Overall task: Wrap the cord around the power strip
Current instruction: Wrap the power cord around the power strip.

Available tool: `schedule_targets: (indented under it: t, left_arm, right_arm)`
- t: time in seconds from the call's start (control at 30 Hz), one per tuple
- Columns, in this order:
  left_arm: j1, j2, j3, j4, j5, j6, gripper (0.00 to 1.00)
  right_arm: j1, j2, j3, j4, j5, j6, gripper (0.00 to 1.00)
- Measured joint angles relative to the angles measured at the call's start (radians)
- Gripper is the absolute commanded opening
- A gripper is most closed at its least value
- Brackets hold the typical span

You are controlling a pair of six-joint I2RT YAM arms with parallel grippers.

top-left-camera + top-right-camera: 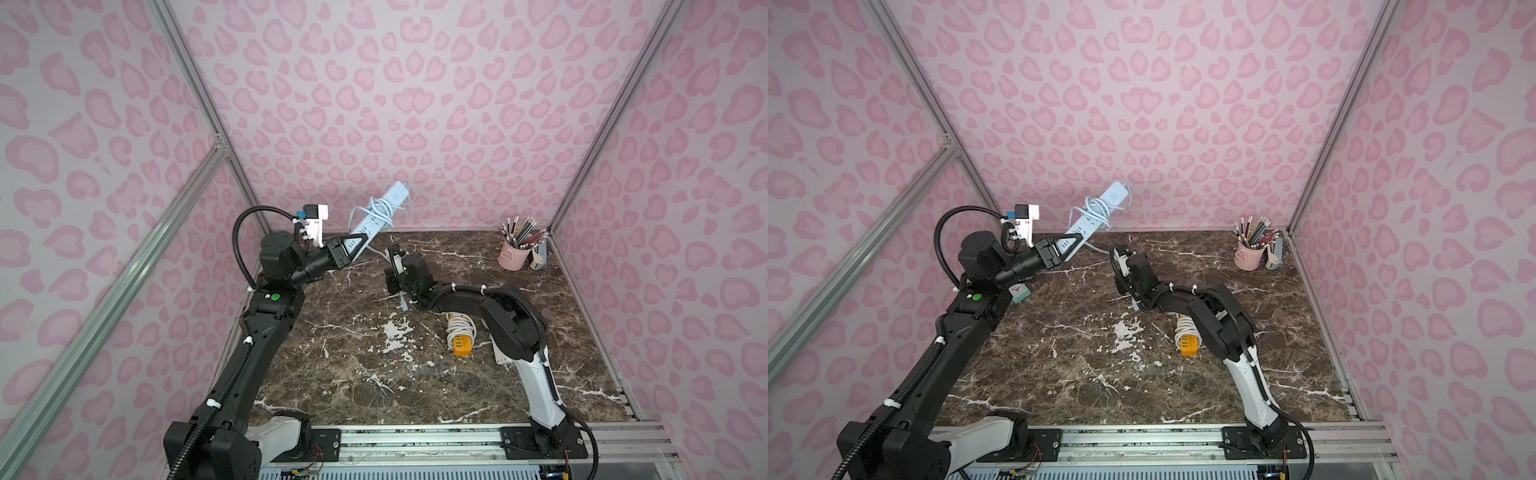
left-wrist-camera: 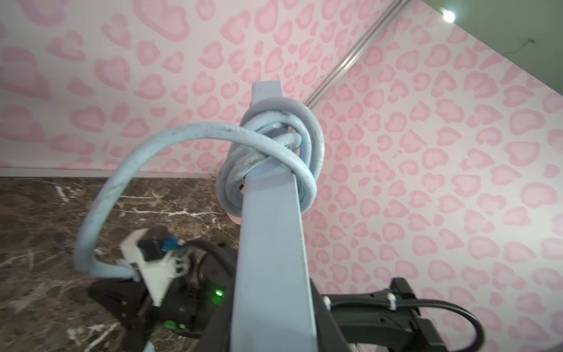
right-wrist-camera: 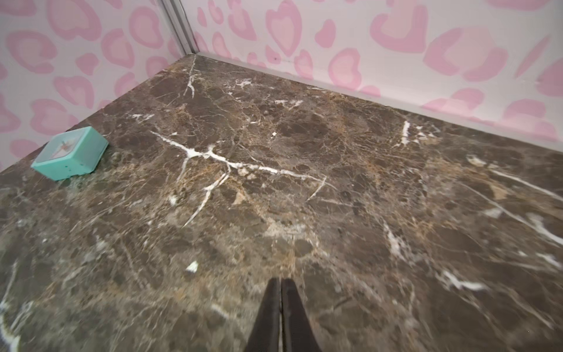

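Note:
My left gripper (image 1: 365, 238) is shut on the near end of the light blue power strip (image 1: 395, 193), holding it off the table with its far end tilted up toward the back wall. The light blue cord (image 1: 380, 210) is looped several times around the strip's middle. In the left wrist view the strip (image 2: 268, 228) runs up between the fingers, and a loose arc of cord (image 2: 189, 131) drops toward the right arm's wrist (image 1: 409, 270). A pale blue end piece (image 1: 402, 305) shows under that wrist. My right gripper (image 3: 281, 282) is shut on nothing, just above the marble table (image 3: 274, 152).
An orange power strip with a coiled white cord (image 1: 461, 338) lies beside the right arm. A pink cup of pencils (image 1: 513, 253) and a grey holder (image 1: 539, 257) stand in the back right corner. A teal clock (image 3: 71, 152) sits by the left wall.

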Motion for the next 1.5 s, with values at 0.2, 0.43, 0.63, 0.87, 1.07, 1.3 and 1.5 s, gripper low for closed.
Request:
schedule_targets:
  t: [0.2, 0.43, 0.63, 0.87, 1.07, 1.3, 1.5]
  left_arm:
    - [0.151, 0.067, 0.061, -0.045, -0.056, 0.120, 0.03]
    - [0.143, 0.122, 0.128, -0.220, -0.261, 0.354, 0.03]
    - [-0.031, 0.204, 0.159, -0.425, -0.436, 0.555, 0.03]
    - [-0.183, 0.251, 0.204, -0.602, -0.369, 0.711, 0.03]
    - [-0.320, 0.237, 0.197, -0.630, -0.067, 0.774, 0.03]
    - [-0.306, 0.137, 0.121, -0.447, 0.133, 0.656, 0.03]
    - [-0.219, 0.067, -0.034, -0.029, 0.309, 0.280, 0.03]
  right_arm:
    - [0.021, -0.328, -0.241, 0.102, 0.103, -0.068, 0.00]
    - [0.014, -0.600, -0.378, 0.134, 0.117, -0.249, 0.00]
    - [0.011, -0.644, -0.151, -0.002, -0.039, -0.442, 0.00]
    - [-0.140, -0.445, 0.225, -0.233, -0.159, -0.578, 0.00]
    - [-0.260, -0.164, 0.574, -0.449, -0.323, -0.607, 0.00]
    - [-0.355, -0.018, 0.626, -0.610, -0.598, -0.566, 0.03]
    - [-0.364, -0.094, 0.360, -0.506, -0.731, -0.457, 0.25]
